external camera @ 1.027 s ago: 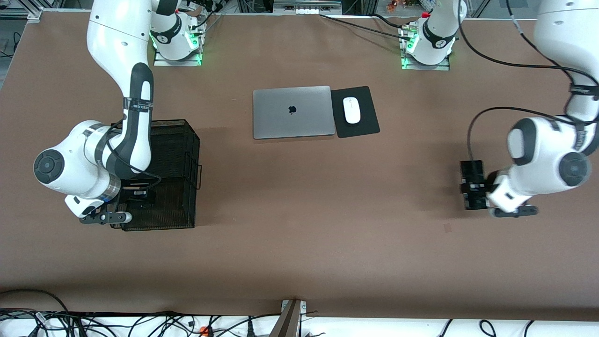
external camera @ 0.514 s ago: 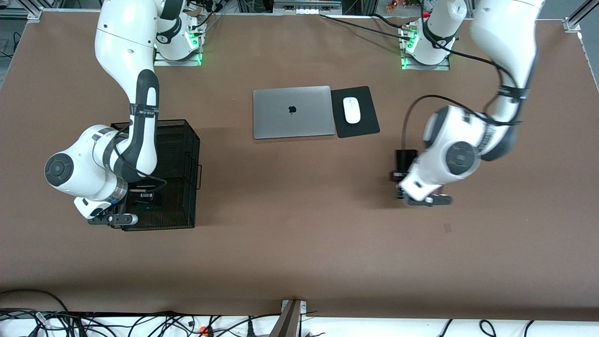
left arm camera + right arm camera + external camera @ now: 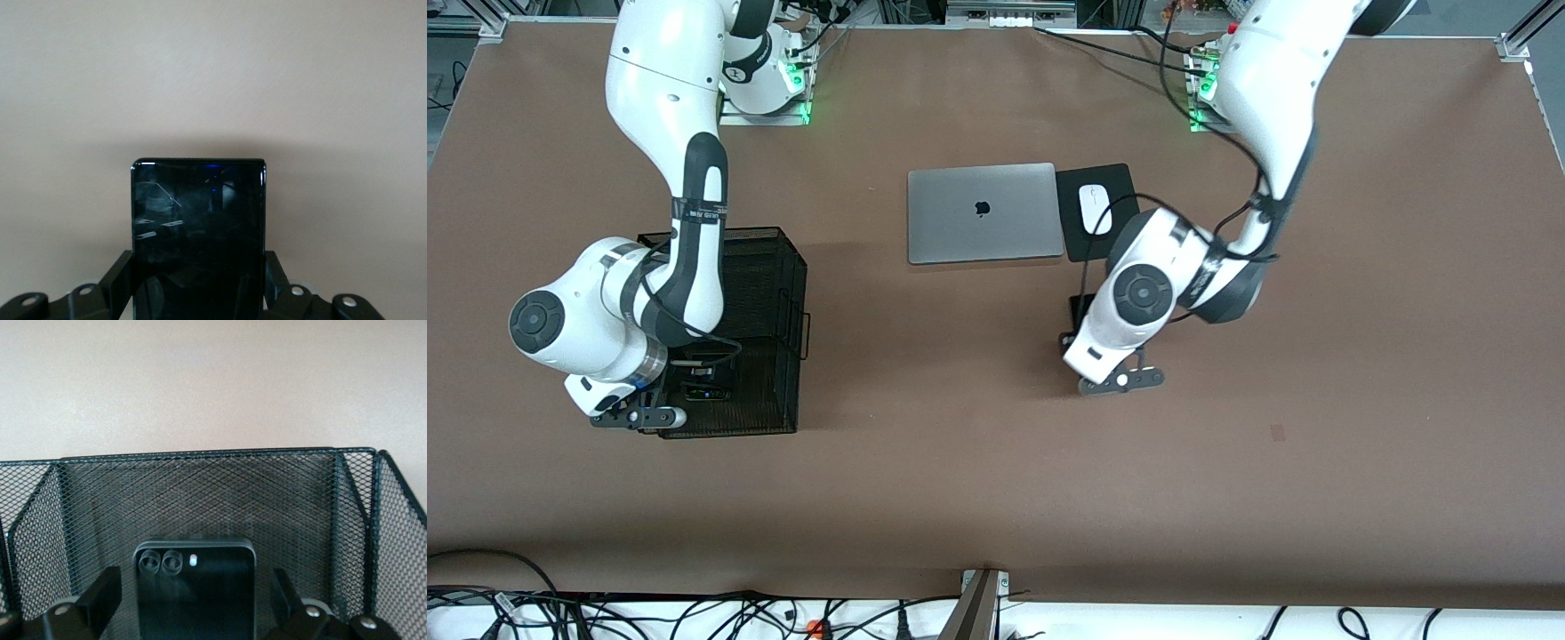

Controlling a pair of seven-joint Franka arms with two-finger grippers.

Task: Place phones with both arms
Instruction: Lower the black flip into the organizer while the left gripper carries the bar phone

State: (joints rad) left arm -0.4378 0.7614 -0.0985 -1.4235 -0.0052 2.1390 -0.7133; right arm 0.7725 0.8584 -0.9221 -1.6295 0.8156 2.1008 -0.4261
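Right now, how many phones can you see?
2. A slim black phone held in the left gripper above the table; a squarish black phone in the mesh basket. Others may be hidden.

Brown table [image 3: 978,462]; white arms with black and grey joint bands; silver laptop [image 3: 984,212]; white mouse [image 3: 1095,209] on a black pad [image 3: 1116,240]; black mesh basket [image 3: 769,293]; glossy black slab phone [image 3: 197,233]; black folded phone [image 3: 195,593]

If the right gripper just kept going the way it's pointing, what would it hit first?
The right gripper, open, points down into the mesh basket, straddling a black phone. Its fingers would probably meet the basket's floor first, with the phone passing between them; depth is hard to judge.
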